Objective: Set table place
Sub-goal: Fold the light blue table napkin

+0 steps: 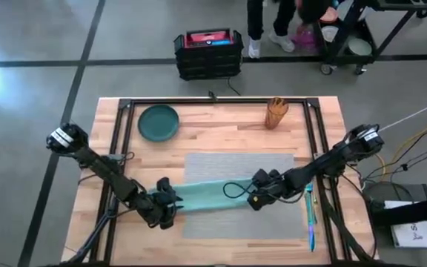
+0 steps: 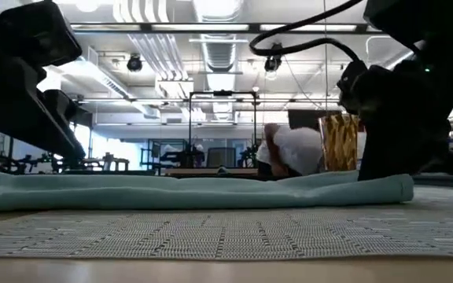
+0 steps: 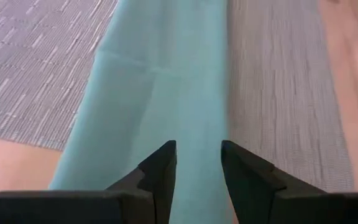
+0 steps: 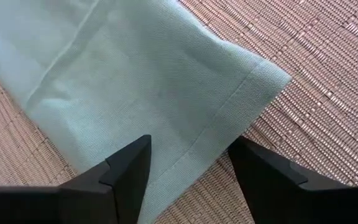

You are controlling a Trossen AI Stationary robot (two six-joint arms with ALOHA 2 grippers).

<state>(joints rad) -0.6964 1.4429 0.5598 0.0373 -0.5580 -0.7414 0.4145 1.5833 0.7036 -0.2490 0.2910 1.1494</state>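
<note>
Well, the grey woven placemat (image 1: 236,194) lies flat on the near middle of the wooden table (image 1: 221,122), and a teal napkin (image 1: 206,196) is stretched across it as a long folded strip running left to right, its left end hanging past the mat's left edge onto bare wood; from table height the cloth (image 2: 195,191) reads as a low soft ridge on the weave. The left gripper (image 1: 166,208) sits at the napkin's left end, and its wrist camera shows the two dark fingers (image 3: 160,168) spread with a gap between them, hovering over the teal cloth (image 3: 160,81) with nothing pinched; the mat (image 3: 278,93) shows on both sides of the strip there. The right gripper (image 1: 258,199) is at the napkin's right end, over the middle of the mat; its fingers (image 4: 129,165) are also held wide apart, straddling the hemmed corner of the cloth (image 4: 154,93) without closing on it. At the far left of the table rests a dark green plate (image 1: 159,122); at the far right stands a see-through amber cup (image 1: 276,113), upright; along the mat's right edge lies a slim blue utensil (image 1: 310,222), lengthwise near to far; I cannot tell what kind. Beyond the table's far edge sits a black crate (image 1: 207,53) on the floor, and a person's legs (image 1: 256,26) show just past it.
</note>
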